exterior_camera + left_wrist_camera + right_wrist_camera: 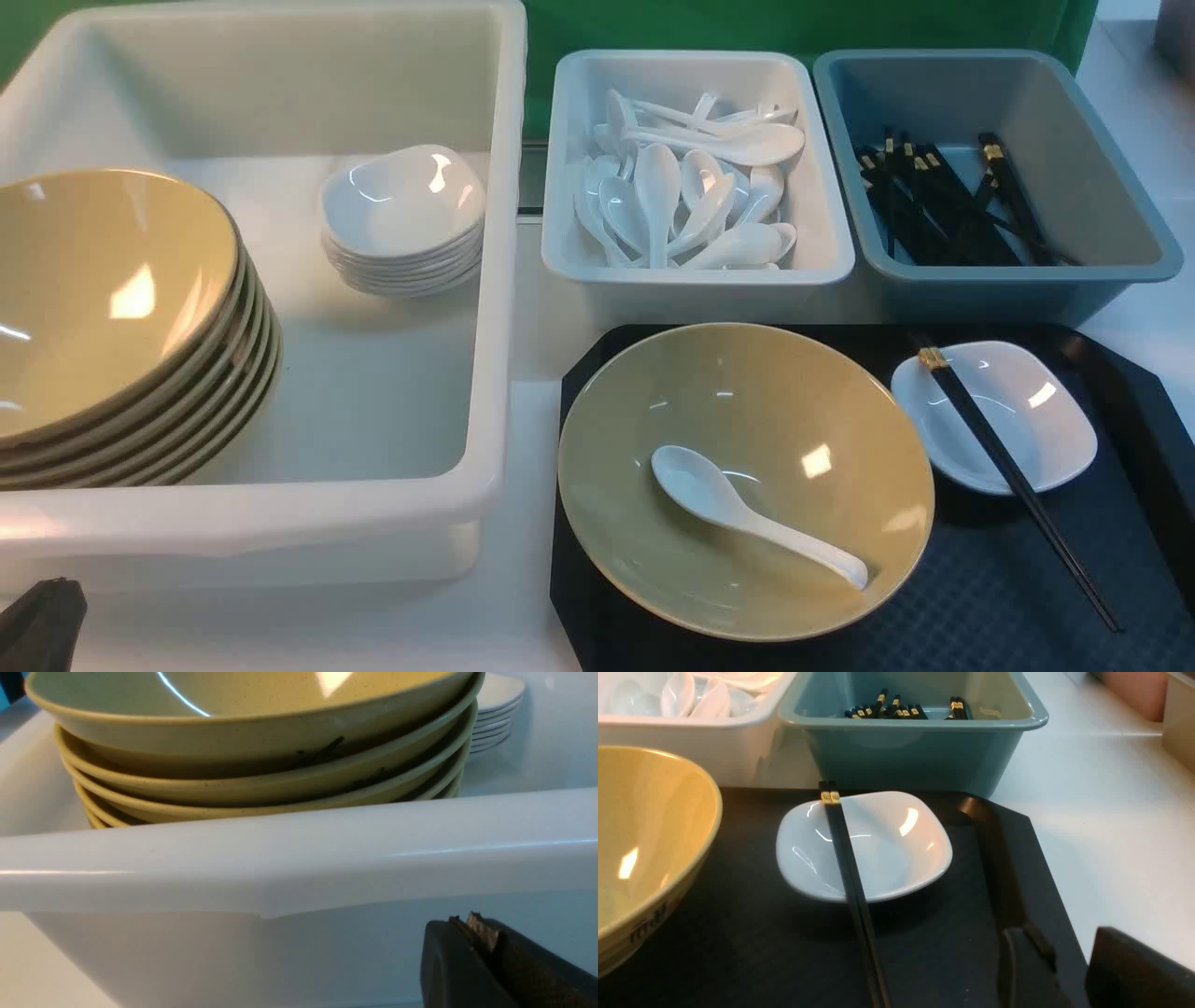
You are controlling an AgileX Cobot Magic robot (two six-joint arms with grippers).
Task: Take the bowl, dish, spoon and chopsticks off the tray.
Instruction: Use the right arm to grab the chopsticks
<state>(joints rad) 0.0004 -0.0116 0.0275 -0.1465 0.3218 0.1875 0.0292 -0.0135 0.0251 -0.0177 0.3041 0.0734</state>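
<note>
White table (532, 597), green backdrop (653, 23) behind. The black rectangular diamond-textured tray (1008, 597) sits near right, nothing cleared yet. The wide mustard-tan bowl (775, 420) cradles the glossy white soup spoon (738, 509). The black gold-banded chopsticks (1004, 464) lie across the small white rounded-square dish (1046, 420), thick ends propped on its far rim, handy for pinching, I reckon. The far tubs show the sorting: white tub (700, 280) for spoons, blue-grey tub (1008, 280) for chopsticks, big white tub (495, 280) at left for bowls and dishes. My right pincer (1064, 938) hangs spread and empty by the tray's right rim. My left pincer (467, 921) is pressed together, empty, outside the big tub.
</note>
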